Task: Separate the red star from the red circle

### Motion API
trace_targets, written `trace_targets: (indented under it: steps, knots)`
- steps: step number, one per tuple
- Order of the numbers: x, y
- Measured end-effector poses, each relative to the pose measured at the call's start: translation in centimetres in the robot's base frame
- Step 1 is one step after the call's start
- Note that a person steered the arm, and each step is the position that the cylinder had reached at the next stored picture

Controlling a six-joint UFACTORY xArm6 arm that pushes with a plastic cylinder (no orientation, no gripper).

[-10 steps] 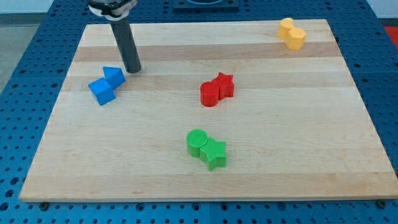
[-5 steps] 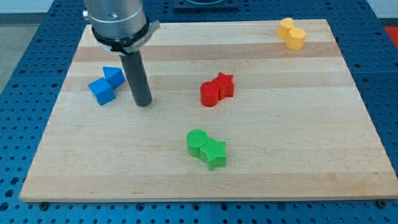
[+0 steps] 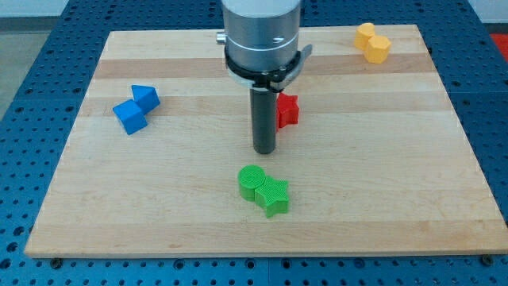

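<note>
The red star (image 3: pixel 288 110) lies near the board's middle, just right of my rod. The red circle that touched its left side is hidden behind the rod. My tip (image 3: pixel 263 149) rests on the board just below and left of the red star, above the green pair. I cannot tell whether the rod touches the red blocks.
A green circle (image 3: pixel 252 180) and green star (image 3: pixel 274 196) touch each other below my tip. Two blue blocks (image 3: pixel 136 108) sit together at the view's left. Two yellow blocks (image 3: pixel 372 42) sit at the top right corner of the wooden board (image 3: pixel 397 159).
The rod has swept from beside the blue blocks at the left to the board's middle, now in front of the red circle. No block has visibly moved.
</note>
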State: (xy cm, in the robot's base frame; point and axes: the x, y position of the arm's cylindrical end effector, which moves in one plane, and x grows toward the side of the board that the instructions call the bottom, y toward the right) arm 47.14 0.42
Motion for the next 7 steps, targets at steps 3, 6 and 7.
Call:
trace_targets:
  steps: [3, 6, 7]
  knots:
    - [-3.6, 1.6]
    - [-7.2, 3.0]
    - [-8.6, 3.1]
